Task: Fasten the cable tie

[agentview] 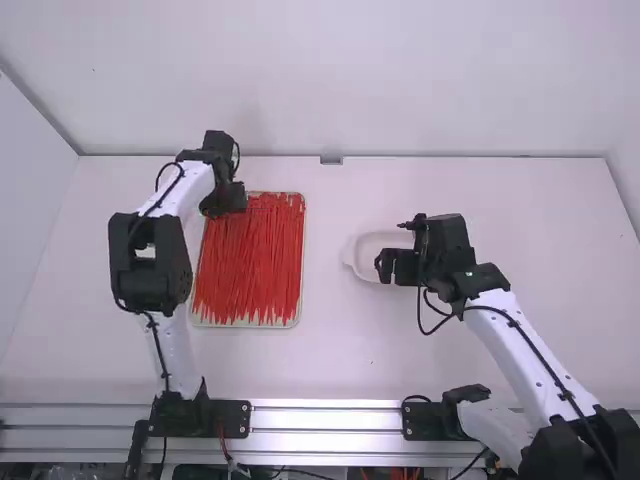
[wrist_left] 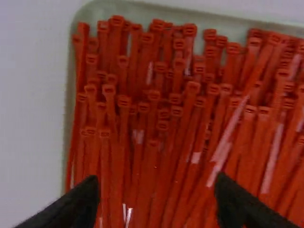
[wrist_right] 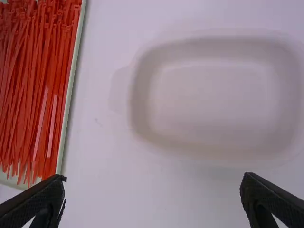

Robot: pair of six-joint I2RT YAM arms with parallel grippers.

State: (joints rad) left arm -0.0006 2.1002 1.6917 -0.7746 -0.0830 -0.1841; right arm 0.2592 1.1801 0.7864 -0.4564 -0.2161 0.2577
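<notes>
L jaws spread wide, low over cable ties (wrist_left: 161,123) heaped in tray (wrist_left: 142,9) on tabletop (agentview: 520,220); R jaws spread above white dish (agentview: 362,252). Risk: ties packed tight, so closing prob. pinches several.

A robotics lab: white table (agentview: 560,330); aluminium rail (agentview: 320,412).

We are seeing a flat white matte table (agentview: 560,200); plain white walls (agentview: 330,70) are rising behind and beside it, and a silver ribbed metal rail (agentview: 320,412) is running along its near edge.
</notes>
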